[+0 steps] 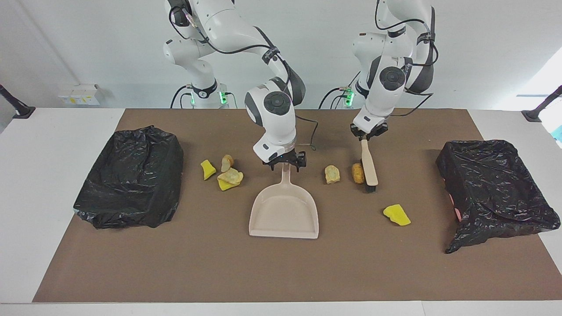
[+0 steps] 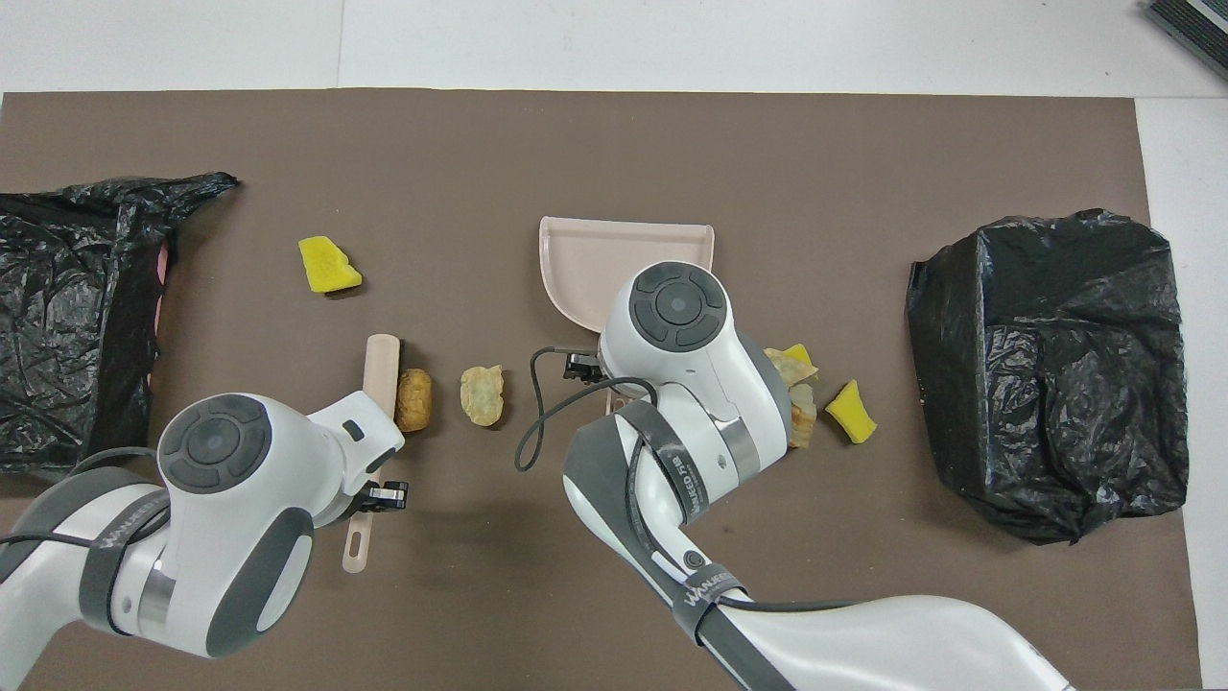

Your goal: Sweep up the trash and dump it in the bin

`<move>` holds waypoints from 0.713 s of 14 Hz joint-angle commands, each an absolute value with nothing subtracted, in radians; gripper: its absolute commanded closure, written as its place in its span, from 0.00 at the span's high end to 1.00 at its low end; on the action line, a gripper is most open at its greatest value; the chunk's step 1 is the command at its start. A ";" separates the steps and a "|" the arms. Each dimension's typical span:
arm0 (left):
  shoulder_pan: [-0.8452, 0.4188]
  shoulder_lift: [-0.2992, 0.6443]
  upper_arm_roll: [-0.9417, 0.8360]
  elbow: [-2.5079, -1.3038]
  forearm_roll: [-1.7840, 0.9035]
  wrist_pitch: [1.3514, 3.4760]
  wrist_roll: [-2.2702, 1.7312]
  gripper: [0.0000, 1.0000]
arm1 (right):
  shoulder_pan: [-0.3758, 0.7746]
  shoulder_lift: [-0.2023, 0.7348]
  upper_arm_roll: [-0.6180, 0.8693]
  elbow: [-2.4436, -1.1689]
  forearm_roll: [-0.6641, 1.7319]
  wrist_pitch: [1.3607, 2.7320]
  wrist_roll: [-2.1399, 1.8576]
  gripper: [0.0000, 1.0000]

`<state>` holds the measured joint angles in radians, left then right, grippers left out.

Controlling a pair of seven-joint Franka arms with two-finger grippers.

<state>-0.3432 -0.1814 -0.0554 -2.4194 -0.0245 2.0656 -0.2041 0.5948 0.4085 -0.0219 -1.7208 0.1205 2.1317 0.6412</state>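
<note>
**Facing view.**
- Brush (image 1: pixel 369 169): gripped at its handle end by the left gripper (image 1: pixel 368 133), jaws clamped on it. Long axis runs from the robots toward the table's front edge; bristle end down on the brown mat (image 1: pixel 281 272), touching an orange-brown lump (image 1: pixel 358 173). Probably held so to push the lump sideways to the dustpan.
- Dustpan (image 1: pixel 284 210): flat at mid-table, handle toward the robots, mouth toward the front edge. The right gripper (image 1: pixel 285 160) is down over the handle tip; I cannot tell whether its jaws grip it.
- Trash: a cream lump (image 1: pixel 332 174) between brush and dustpan handle; a yellow wedge (image 1: pixel 397 215) toward the left arm's end; a cluster (image 1: pixel 223 173) of yellow and tan pieces toward the right arm's end.
- Black-bagged bins (image 1: pixel 131 175) (image 1: pixel 496 188): one at each end.

**Overhead view.**
- Brush (image 2: pixel 380 369): head away from the robots, orange-brown lump (image 2: pixel 413 400) beside it, cream lump (image 2: pixel 482 394) next.
- Dustpan (image 2: pixel 585 259): pan mostly in view, handle hidden under the right arm.
- Nothing lies in the dustpan yet.
</note>
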 commanded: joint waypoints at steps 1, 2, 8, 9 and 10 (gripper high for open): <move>-0.393 -0.187 -0.040 -2.416 -0.046 2.079 -0.095 0.00 | 0.586 0.391 -0.017 -1.740 0.114 2.132 0.612 0.35; -0.393 -0.172 -0.040 -2.395 -0.046 2.074 -0.092 0.00 | 0.584 0.391 -0.015 -1.740 0.114 2.131 0.615 0.05; -0.286 -0.156 -0.032 -2.200 -0.041 1.899 -0.100 0.00 | 0.525 0.333 -0.015 -1.724 0.133 2.120 0.461 0.00; -0.258 -0.152 -0.032 -2.189 -0.034 1.893 -0.101 0.00 | 0.500 0.306 -0.015 -1.724 0.138 2.100 0.348 0.00; -0.220 -0.146 -0.032 -2.187 -0.026 1.904 -0.092 0.00 | 0.479 0.275 -0.018 -1.726 0.140 2.057 0.266 0.00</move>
<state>-0.2794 -0.1711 -0.0286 -2.2243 -0.0293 1.9262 -0.1137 0.5286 0.3557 -0.0247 -1.7080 0.1206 2.1149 0.4218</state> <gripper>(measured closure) 0.740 0.687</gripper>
